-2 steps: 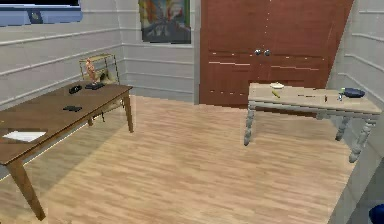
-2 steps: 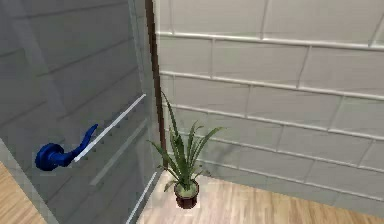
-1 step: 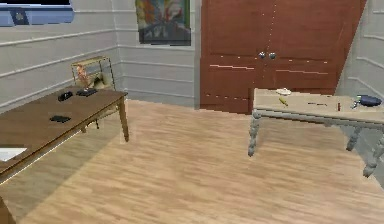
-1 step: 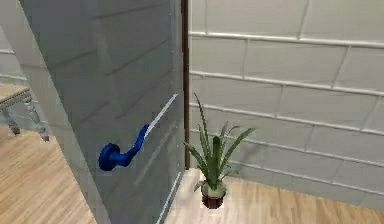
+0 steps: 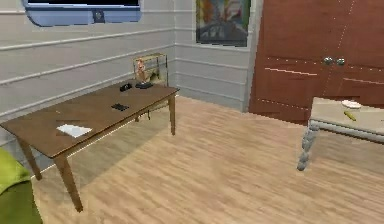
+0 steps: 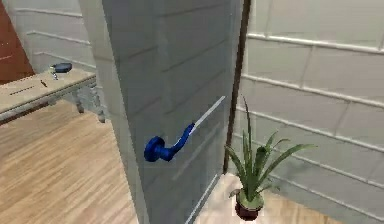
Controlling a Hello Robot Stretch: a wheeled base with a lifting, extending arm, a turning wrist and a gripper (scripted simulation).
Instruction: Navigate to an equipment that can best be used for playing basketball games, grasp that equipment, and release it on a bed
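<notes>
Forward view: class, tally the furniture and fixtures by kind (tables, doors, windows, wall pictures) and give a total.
Tables: 2
Double doors: 1
Windows: 1
Wall pictures: 1
Total: 5

2 tables (image 5: 95,114), 1 plant (image 6: 252,170), 1 wall pic (image 5: 223,20) (prob. painting).

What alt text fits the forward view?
A long wooden table stands by a pale panelled wall, holding a white paper and small dark items. A red-brown double door lies beyond, with a pale side table at the view's right.
</notes>
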